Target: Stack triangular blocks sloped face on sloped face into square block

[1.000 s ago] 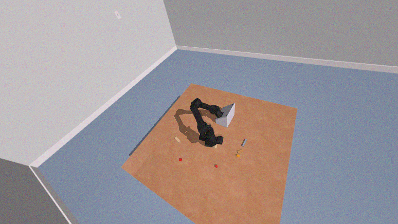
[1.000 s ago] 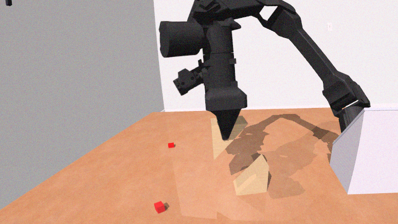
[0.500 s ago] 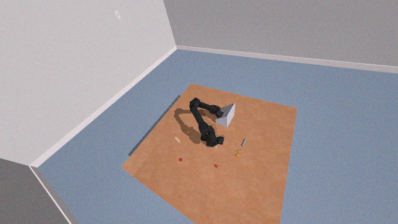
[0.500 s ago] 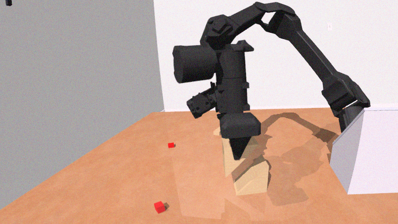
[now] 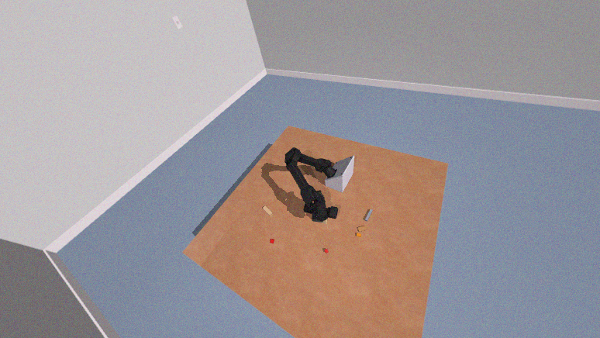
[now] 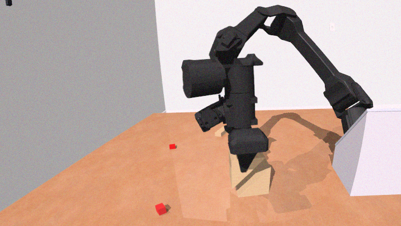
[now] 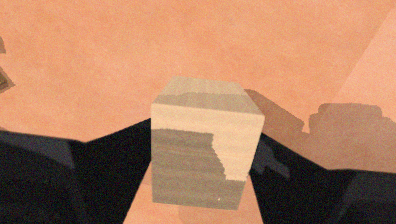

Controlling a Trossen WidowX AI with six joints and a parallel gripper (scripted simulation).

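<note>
A brown tabletop (image 5: 377,268) (image 6: 112,179) (image 7: 100,65) stands on blue flooring (image 5: 503,209) between pale walls. The fingers (image 6: 243,169) clamp the upper triangular block (image 6: 234,165) (image 7: 200,155) over the lower one (image 6: 256,185). Two red cubes, one (image 5: 271,240) (image 6: 172,146), another (image 5: 325,250) (image 6: 160,209), lie well apart from them.

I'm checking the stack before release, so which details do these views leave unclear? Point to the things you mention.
- Sloped faces' contact: in the exterior view, the gripper (image 6: 243,170) (image 7: 203,126) and shadow obscure how fully the held block (image 6: 234,168) (image 7: 206,155) meets the lower block (image 6: 256,183).
- Blocks' alignment, top view: the arm (image 5: 298,176) covers most.
- Arm's base, exterior view: behind the white panel (image 6: 375,151).
</note>
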